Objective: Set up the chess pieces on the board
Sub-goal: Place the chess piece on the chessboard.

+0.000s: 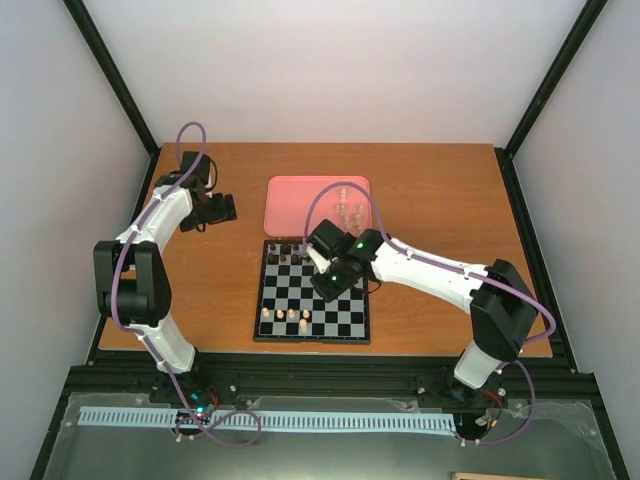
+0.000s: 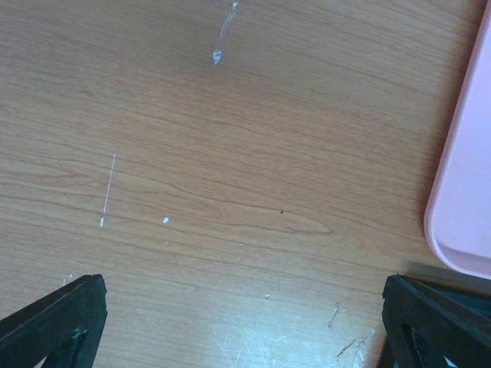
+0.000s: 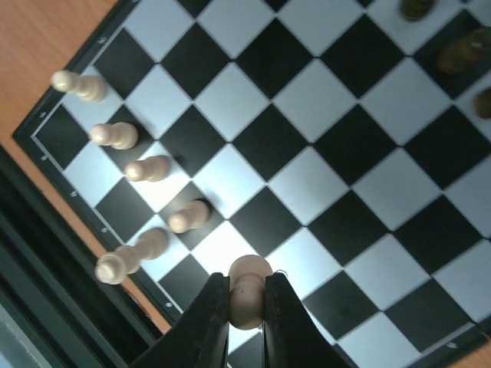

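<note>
The right gripper [image 3: 247, 293], lower centre of its wrist view, pinches a cream-white rounded chess piece [image 3: 250, 270] above the black-and-white checkered board [image 3: 307, 153]; the left gripper [image 2: 245, 310] gapes wide.

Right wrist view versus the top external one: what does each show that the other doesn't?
Only the right wrist view: a cream piece pinched in the right gripper. Only the top view: the pink tray and the left gripper. Both: the board, its row of cream pieces and dark pieces.
</note>
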Action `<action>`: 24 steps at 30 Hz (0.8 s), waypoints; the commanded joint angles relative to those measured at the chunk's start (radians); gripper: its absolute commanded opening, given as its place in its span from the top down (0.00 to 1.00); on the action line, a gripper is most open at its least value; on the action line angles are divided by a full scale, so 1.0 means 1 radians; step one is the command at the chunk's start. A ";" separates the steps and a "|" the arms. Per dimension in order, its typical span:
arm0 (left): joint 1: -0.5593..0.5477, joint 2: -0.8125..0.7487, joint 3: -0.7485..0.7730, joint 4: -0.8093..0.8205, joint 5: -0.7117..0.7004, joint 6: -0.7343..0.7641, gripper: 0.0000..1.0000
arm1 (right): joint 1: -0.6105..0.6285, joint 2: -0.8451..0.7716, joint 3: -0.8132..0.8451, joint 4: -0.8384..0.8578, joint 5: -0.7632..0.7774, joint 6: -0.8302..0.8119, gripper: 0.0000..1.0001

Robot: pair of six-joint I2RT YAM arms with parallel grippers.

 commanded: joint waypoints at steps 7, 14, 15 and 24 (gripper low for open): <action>-0.009 -0.059 -0.004 0.019 -0.001 -0.002 0.00 | 0.085 0.029 -0.049 0.085 0.005 0.010 0.94; -0.009 -0.059 -0.001 0.024 0.002 -0.003 0.00 | 0.109 0.057 -0.076 0.096 0.003 0.015 0.93; -0.009 -0.060 -0.002 0.024 0.002 -0.002 0.00 | 0.110 0.060 -0.080 0.100 0.003 0.015 0.94; -0.009 -0.068 -0.006 0.025 -0.003 0.001 0.00 | 0.117 0.094 -0.115 0.126 -0.008 0.017 0.93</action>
